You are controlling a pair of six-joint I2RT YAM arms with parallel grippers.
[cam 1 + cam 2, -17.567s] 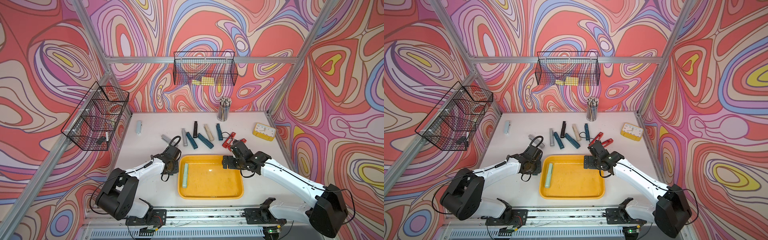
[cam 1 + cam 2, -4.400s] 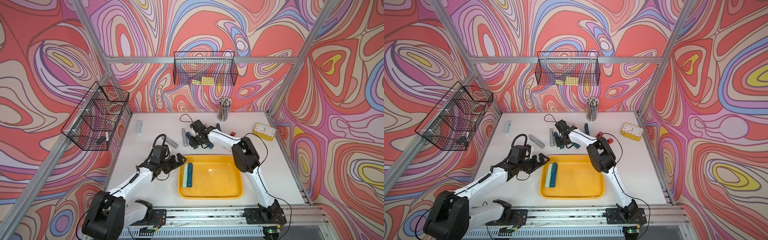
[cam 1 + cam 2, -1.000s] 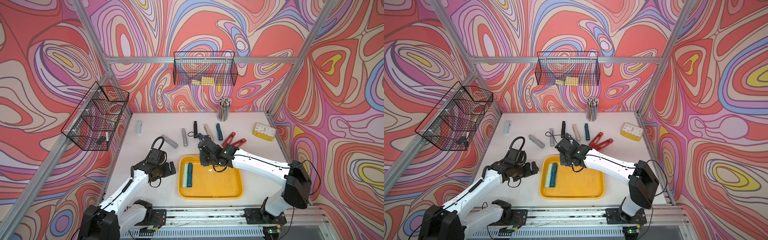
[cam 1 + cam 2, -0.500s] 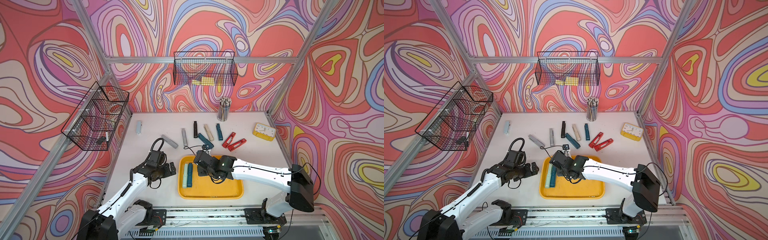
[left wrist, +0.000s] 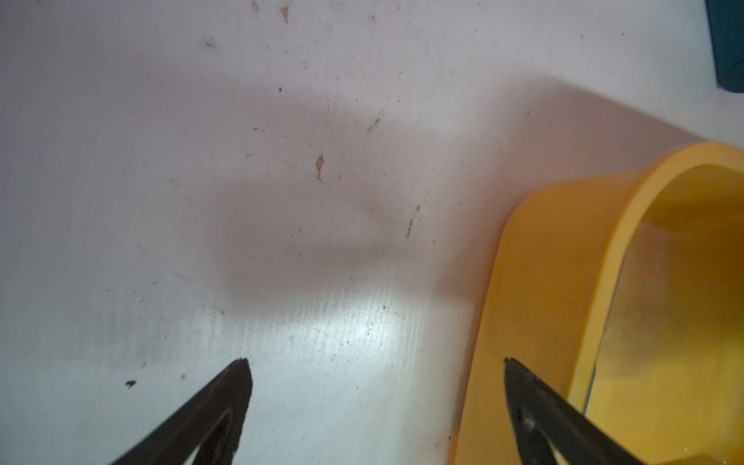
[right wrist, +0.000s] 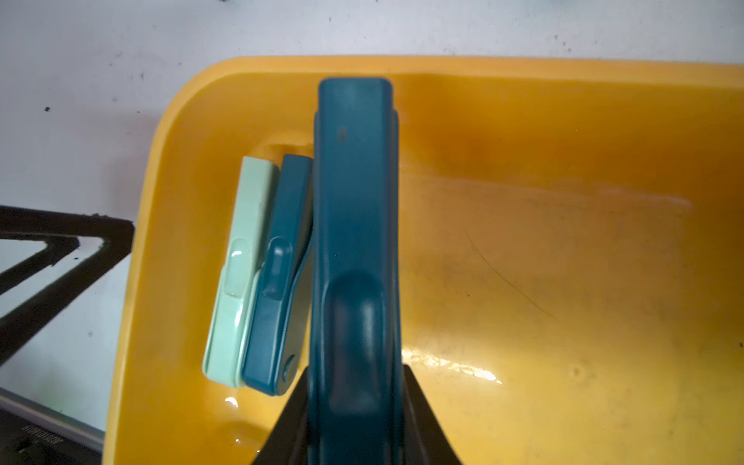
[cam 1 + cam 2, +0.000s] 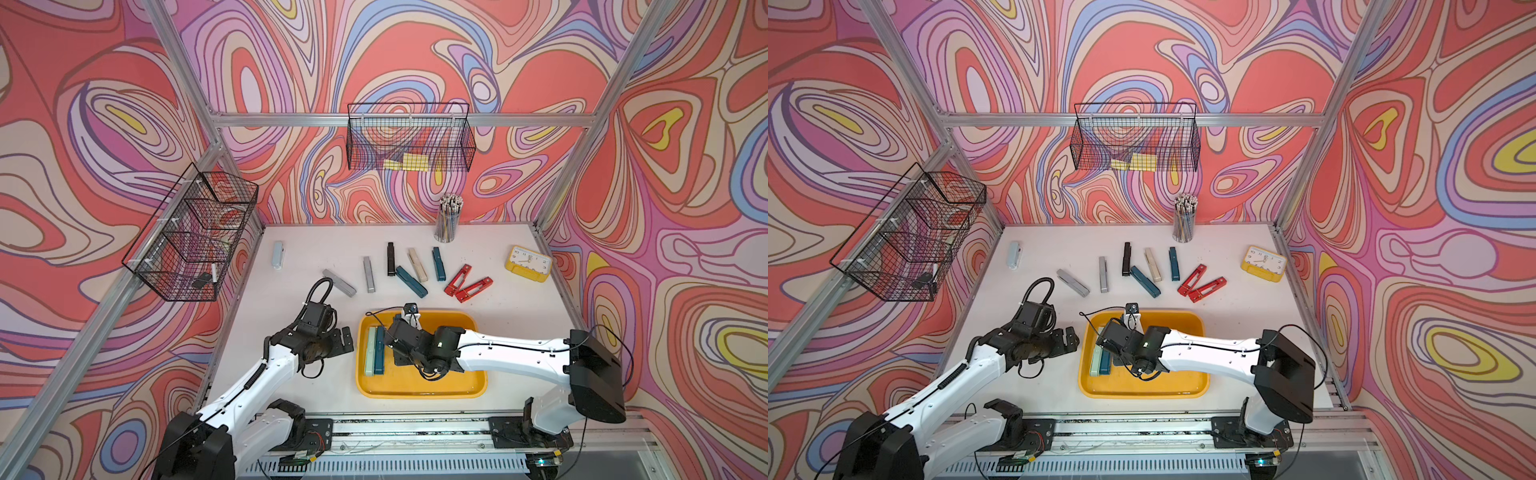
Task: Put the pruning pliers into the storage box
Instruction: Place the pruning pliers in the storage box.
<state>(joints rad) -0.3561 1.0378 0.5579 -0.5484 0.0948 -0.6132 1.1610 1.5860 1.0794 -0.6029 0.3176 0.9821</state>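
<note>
White tabletop [image 7: 519, 316] carries the yellow tray [image 7: 415, 392], over which the right gripper [image 6: 354, 410] clamps teal pliers [image 6: 354, 201] roughly parallel to two pliers [image 6: 237, 282] lying inside, evidently to lay them alongside, while the left gripper [image 5: 377, 362] stands open and empty just outside its rim.

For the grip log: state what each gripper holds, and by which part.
The right gripper holds a teal pruning plier across its sides, near its middle, over the storage box. The left gripper is open, holding nothing.
</note>
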